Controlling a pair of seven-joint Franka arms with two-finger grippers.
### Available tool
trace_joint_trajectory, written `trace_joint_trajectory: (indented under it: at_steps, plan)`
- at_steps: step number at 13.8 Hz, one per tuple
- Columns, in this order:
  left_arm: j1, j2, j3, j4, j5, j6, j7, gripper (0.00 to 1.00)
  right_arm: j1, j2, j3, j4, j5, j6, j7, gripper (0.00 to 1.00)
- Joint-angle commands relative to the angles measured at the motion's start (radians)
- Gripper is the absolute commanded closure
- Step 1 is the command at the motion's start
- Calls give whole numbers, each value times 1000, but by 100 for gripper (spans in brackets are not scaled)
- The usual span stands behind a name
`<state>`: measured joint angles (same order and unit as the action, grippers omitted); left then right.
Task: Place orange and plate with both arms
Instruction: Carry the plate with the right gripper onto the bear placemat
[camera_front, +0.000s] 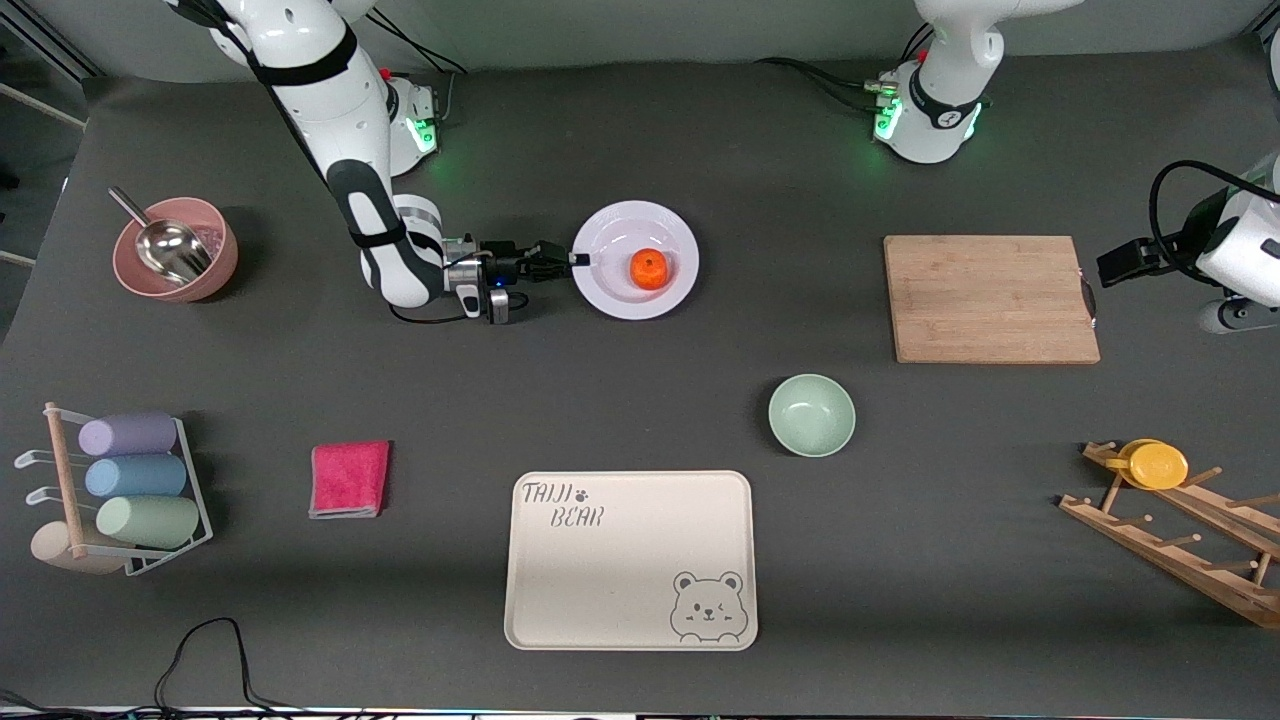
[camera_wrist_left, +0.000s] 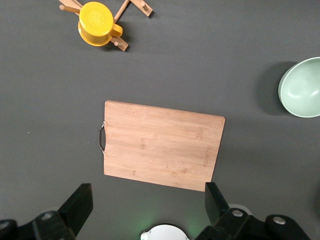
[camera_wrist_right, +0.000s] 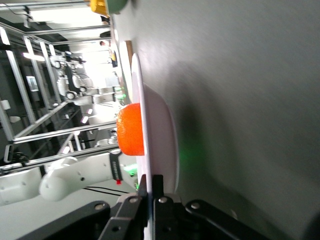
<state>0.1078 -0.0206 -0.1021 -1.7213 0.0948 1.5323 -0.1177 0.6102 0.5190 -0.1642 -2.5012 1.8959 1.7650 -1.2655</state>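
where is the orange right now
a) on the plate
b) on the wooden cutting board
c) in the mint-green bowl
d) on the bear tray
a: the orange sits in the shallow centre of the plate, whose rim the right gripper is shut on.

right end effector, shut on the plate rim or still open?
Shut on it. In the right wrist view the right end effector has its fingers pinched together on the plate rim; the orange sits on the plate.
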Motion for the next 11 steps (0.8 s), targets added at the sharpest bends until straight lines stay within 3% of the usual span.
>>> trace_joint_trajectory:
  at_steps: [1, 3, 6, 9, 11]
  plan:
    - [1, 14, -2, 31, -9, -31, 6, 0, -33, -91, -4, 8, 2, -30, 80, 100]
    - [0, 14, -2, 31, -10, -31, 6, 0, -46, -140, -6, 21, -46, -27, 86, 100]
    - [-3, 14, -4, 31, -12, -32, 3, 0, -63, -131, -35, 105, -102, -18, 92, 100]
    - [-5, 14, -5, 31, -10, -34, 3, 0, -79, -30, -121, 339, -226, -18, 263, 100]
    - [-6, 19, -5, 29, -12, -34, 3, 0, -99, 47, -139, 500, -238, -18, 363, 100]
